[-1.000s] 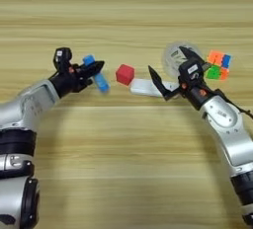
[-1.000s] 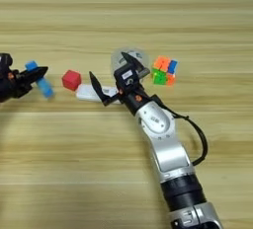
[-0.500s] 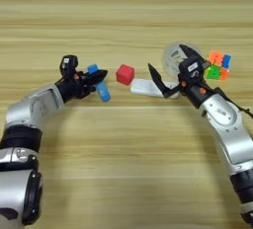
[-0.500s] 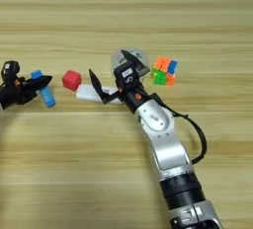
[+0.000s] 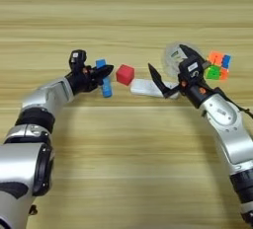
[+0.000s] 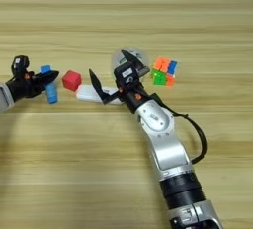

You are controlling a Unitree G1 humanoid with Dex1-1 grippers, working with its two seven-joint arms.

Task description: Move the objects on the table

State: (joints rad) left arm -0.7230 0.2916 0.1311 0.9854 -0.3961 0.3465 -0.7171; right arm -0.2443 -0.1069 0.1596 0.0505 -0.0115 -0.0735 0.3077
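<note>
Worktop (image 5: pixel 123 6), light wood: the red cube (image 5: pixel 125 74) is taken as landmark, with the blue tube (image 5: pixel 104 82) just to its left, the long flat white bar (image 5: pixel 147 87) just to its right and nearer, and the multicoloured puzzle cube (image 5: pixel 218 65) well to its right. The left gripper (image 5: pixel 102 73) is reached in from the left on a bent arm, its black fingers laid across the blue tube; the jaws are closed on it. The right gripper (image 5: pixel 169 71) is held over the white bar's right end on an arm bent at the elbow, jaws spread wide and empty, one finger by the bar and the other raised before a round translucent disc (image 5: pixel 174 57).
</note>
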